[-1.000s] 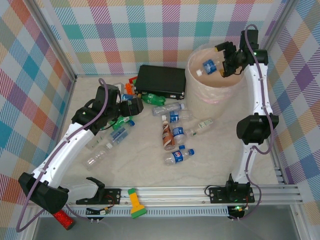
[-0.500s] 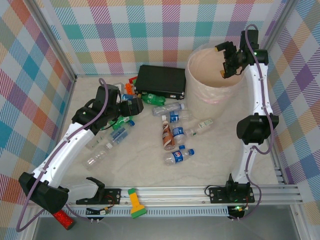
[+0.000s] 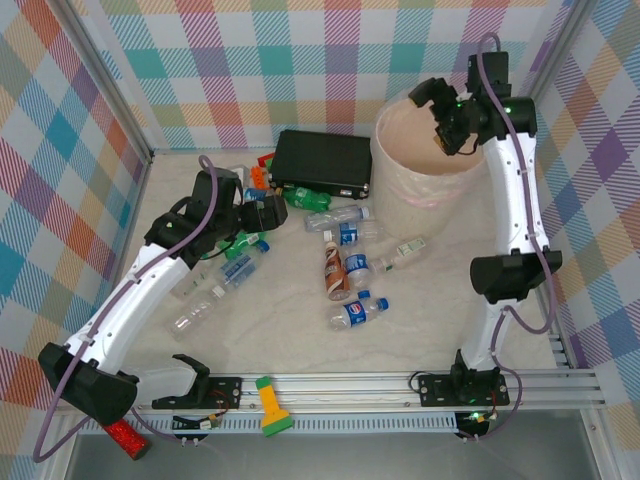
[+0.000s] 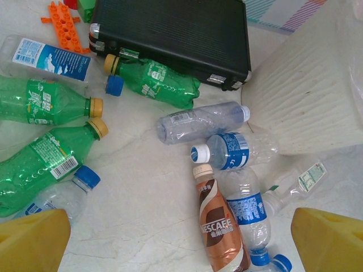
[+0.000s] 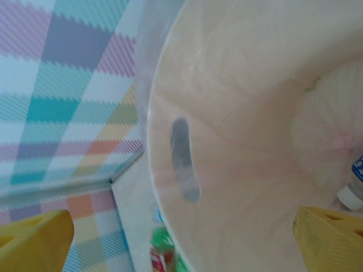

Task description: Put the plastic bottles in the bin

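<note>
The bin (image 3: 421, 186) stands at the far right, with the right gripper (image 3: 440, 118) hanging over its mouth, jaws spread and empty; 1 bottle (image 5: 354, 188) lies at the bottom. The rest of the bottles (image 3: 345, 265) are scattered on the table between the bin, the black case (image 4: 170, 28) and the left gripper (image 3: 258, 215), which hovers over them with jaws spread wide. To do this well, I would take 1 bottle at a time, closing across the middle of its body, square to its length. I would begin with outliers and stay off the case. The brown bottle (image 4: 220, 229) reads NESCAFE, 2 green bottles (image 4: 42, 156) seem to read Sprite, and the blue labels are too small to read.
</note>
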You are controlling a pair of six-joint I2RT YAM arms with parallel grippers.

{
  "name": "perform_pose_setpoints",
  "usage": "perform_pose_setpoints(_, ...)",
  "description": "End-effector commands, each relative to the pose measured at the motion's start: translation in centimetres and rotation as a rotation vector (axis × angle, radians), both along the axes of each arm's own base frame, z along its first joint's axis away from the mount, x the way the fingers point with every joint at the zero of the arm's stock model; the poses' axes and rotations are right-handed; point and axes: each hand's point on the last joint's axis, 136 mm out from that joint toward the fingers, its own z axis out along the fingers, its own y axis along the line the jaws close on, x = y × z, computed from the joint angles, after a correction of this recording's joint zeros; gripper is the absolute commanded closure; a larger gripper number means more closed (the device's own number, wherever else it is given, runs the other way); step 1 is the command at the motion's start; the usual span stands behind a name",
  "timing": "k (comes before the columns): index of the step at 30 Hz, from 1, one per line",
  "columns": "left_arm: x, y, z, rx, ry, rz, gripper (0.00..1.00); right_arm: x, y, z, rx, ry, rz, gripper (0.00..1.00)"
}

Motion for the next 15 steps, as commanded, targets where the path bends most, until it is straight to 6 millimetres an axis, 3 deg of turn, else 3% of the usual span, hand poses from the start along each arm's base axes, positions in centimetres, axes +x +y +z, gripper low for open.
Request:
perform_pose_setpoints(1, 0.3, 0.0, 1.2, 0.021, -0.03, -0.008, 0.01, -4.4, 1.8, 0.9, -0.193, -0.039, 0.149, 0.01)
perform_pose_setpoints(8, 0.7, 0.2, 1.8, 0.051, -0.047, -0.008, 0.01, -11.2, 5.2, -2.3, -0.372, -0.006, 0.334, 0.01)
perform_pose_setpoints(15, 0.8, 0.0, 2.0, 0.043, -0.048, -0.013, 0.0, -17.1, 6.0, -8.1, -0.268, 0.145, 0.309, 0.01)
